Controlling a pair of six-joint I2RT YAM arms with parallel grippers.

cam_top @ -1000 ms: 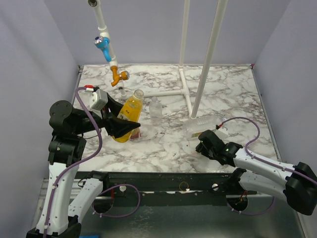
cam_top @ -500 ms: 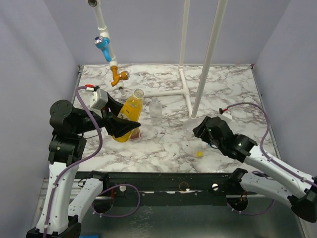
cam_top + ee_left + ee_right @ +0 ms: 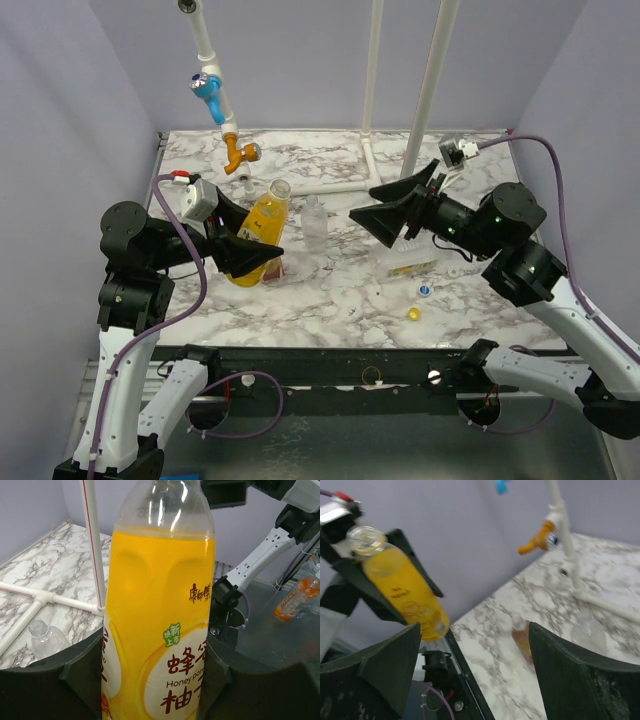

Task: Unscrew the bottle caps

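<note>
On the left side of the tabletop (image 3: 470,200), your left gripper (image 3: 255,240) is clamped around the body of the yellow-orange bottle (image 3: 263,225), holding it tilted with the neck leaning away from the arm. Its mouth is open, with no cap on it. From the left wrist view, the bottle (image 3: 160,630) fills the space between the 2 black fingers (image 3: 50,680).

Your right gripper (image 3: 375,205) is raised above the tabletop and points left toward that bottle, its jaws spread wide with nothing between them.

You have 2 bottle caps lying loose near the front right: a yellow cap (image 3: 413,313) and, just behind it, a blue-and-white cap (image 3: 425,291). The wider clear bottle (image 3: 412,264) lies on its side near them, below the right gripper. The slim clear bottle (image 3: 314,220) stands upright between the 2 grippers. A bottle with a red label (image 3: 274,270) sits just beside the left gripper, mostly hidden.
</note>
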